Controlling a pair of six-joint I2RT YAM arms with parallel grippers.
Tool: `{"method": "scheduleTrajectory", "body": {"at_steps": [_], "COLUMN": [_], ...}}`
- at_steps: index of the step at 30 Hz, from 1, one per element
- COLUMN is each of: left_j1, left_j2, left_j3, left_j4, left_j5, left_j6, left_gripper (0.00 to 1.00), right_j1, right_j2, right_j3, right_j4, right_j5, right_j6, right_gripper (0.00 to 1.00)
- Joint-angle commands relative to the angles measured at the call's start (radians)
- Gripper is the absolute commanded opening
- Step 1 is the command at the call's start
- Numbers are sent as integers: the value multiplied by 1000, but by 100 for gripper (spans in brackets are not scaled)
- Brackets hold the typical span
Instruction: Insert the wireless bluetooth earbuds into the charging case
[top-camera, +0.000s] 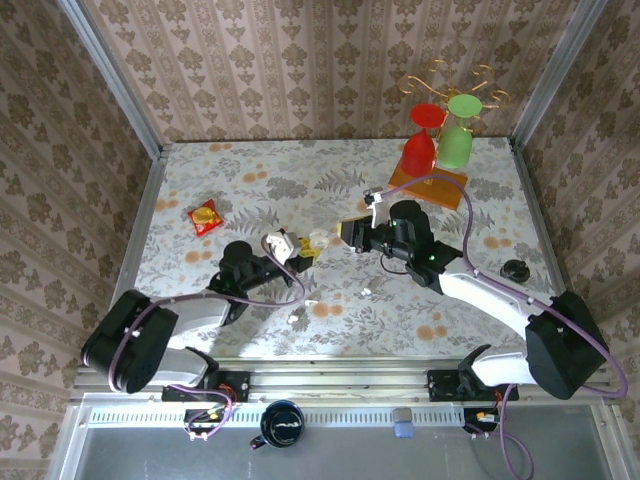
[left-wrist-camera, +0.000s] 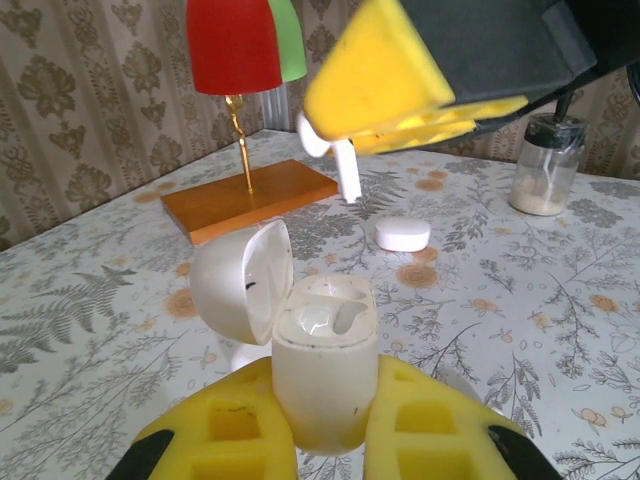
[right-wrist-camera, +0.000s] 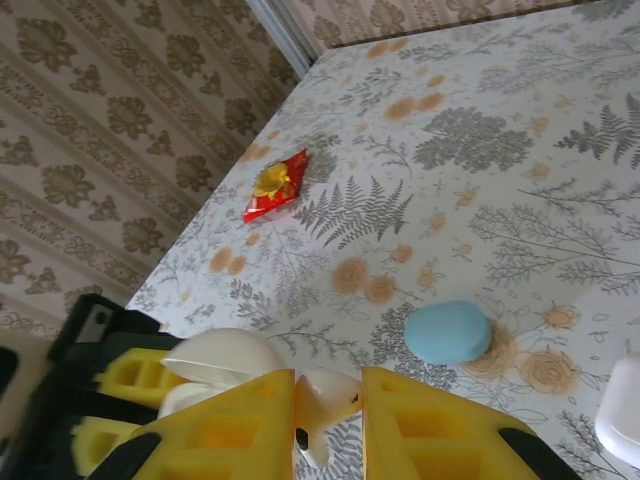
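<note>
While the left gripper (left-wrist-camera: 325, 425) is clamped on the charging case (left-wrist-camera: 322, 370), holding it upright with the lid flipped open, the right gripper (right-wrist-camera: 328, 412) is pinched on one earbud (left-wrist-camera: 346, 172) just above the open case, not touching it. Both hang over the middle of the worktop (top-camera: 250, 180). A light-blue case (right-wrist-camera: 448, 332) and a white pebble-shaped case (left-wrist-camera: 403, 235) lie on the worktop nearby.

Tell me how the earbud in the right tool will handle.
Likely slippery: the earbud is glossy and pinched only by its head in the right tool. Probably light, so it may twist. Its rounded shape could roll if dropped.
</note>
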Motion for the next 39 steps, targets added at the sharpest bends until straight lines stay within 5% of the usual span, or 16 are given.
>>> {"method": "scheduleTrajectory", "body": {"at_steps": [1,39], "left_j1": [-20,-48], "left_j2": [29,105], "left_j3": [38,75], "left_j4": [77,197], "left_j5": [13,7], "left_j6": [-19,-109], "left_gripper": [0,0], "right_j1": [0,25], "right_j2": [-25,53], "right_j3": [-14,-43], "right_j4": [49,133], "right_j5": [-57,-75], "right_j6": [-10,1], "right_gripper": [22,21]}}
